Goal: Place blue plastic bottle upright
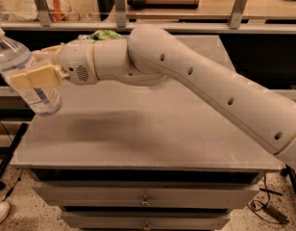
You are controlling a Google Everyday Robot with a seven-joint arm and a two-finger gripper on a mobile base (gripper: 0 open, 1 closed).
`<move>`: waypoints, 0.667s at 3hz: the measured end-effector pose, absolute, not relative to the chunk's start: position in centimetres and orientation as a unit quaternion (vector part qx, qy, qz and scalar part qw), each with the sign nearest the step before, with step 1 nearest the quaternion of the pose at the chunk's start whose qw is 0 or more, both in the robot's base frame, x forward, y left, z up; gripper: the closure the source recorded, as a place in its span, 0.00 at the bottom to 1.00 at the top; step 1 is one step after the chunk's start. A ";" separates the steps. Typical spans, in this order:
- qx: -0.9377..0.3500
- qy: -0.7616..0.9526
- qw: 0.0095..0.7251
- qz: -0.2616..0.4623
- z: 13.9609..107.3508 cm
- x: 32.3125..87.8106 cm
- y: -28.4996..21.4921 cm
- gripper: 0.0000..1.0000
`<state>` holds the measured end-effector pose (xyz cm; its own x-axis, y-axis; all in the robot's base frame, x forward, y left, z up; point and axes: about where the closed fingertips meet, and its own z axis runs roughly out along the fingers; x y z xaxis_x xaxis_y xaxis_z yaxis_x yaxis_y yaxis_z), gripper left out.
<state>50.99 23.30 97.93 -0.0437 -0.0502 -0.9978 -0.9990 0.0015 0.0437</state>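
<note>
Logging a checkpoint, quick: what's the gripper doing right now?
Gripper: closed on the blue plastic bottle, holding it tilted at the left edge of the table.

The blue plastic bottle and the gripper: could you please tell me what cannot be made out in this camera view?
- Camera view: the blue plastic bottle, clamped in the gripper at far left, has its cap partly cut off by the frame edge.
- Camera view: the gripper's far finger is mostly hidden behind the bottle.
- Camera view: a green object is largely hidden by the wrist.
</note>
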 end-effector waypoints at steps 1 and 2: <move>-0.507 0.517 0.488 0.488 97.6 51.6 23.2 1.00; -0.508 0.516 0.488 0.487 97.6 51.6 23.3 1.00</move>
